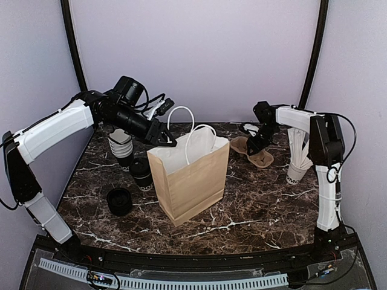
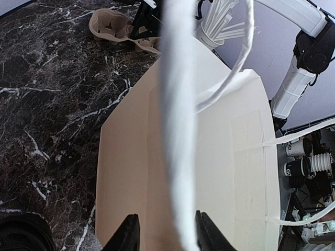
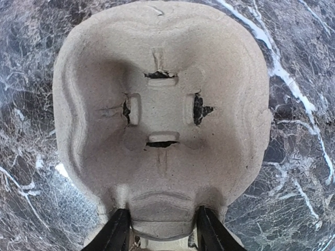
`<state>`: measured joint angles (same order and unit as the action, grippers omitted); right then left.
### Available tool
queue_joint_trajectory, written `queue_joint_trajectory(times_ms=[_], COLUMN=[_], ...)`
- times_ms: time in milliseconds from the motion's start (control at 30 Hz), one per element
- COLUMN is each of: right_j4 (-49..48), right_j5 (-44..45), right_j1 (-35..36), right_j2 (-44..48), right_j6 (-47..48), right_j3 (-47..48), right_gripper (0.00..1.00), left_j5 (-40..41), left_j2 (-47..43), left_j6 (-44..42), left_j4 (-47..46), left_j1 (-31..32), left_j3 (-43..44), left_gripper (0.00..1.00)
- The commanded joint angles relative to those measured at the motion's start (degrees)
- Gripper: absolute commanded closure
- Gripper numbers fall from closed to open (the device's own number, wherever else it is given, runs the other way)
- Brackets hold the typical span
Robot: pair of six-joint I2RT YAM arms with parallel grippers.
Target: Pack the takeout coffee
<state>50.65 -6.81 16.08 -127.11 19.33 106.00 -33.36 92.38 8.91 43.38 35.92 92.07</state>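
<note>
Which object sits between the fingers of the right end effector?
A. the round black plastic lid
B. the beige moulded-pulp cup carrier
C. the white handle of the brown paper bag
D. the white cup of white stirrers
B: in the right wrist view, the near edge of the beige moulded-pulp cup carrier fills the gap between the two fingers of the right end effector.
</note>
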Motion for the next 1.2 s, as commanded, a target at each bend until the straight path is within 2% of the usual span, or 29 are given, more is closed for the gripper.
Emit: queue_joint_trajectory(times_ms=[0, 133, 267, 433, 600, 933, 1167], right_j4=[0.49, 0.99, 1.29, 2.49, 4.21, 2.95, -0.18], right_j5=[0.63, -0.32, -1.40, -2.60, -7.81, -15.71, -26.11], right_j1=[-0.02, 0.18, 0.25, 0.78, 1.55, 7.16, 12.52], right_j2=[-1.69, -0.34, 3.55, 9.63, 16.04, 26.87, 29.23], right_j6=[-0.55, -0.34, -0.34, 0.73, 1.77, 8.54, 9.08], right_j3=[2.16, 1.96, 1.08, 1.15, 3.45, 8.86, 14.28], right_gripper=[0.58, 0.65, 0.67, 0.66, 0.66, 0.64, 0.63], left_j5=[-0.11, 0.08, 0.36, 1.55, 3.24, 6.22, 4.47], left_j2=[-0.55, -1.21, -1.64, -2.14, -2.65, -5.05, -6.56], left_j6=[-0.86, -0.76, -0.95, -2.64, -3.27, -3.68, -2.46], left_j4=[-0.12, -0.40, -0.02, 3.28, 5.22, 10.28, 8.23], left_j1=[0.29, 0.29, 0.28, 0.29, 0.29, 0.26, 0.29], left_j3=[-0.71, -1.30, -0.59, 3.74, 6.76, 5.66, 2.13], left_gripper=[0.61, 0.61, 0.61, 0.61, 0.61, 0.59, 0.59])
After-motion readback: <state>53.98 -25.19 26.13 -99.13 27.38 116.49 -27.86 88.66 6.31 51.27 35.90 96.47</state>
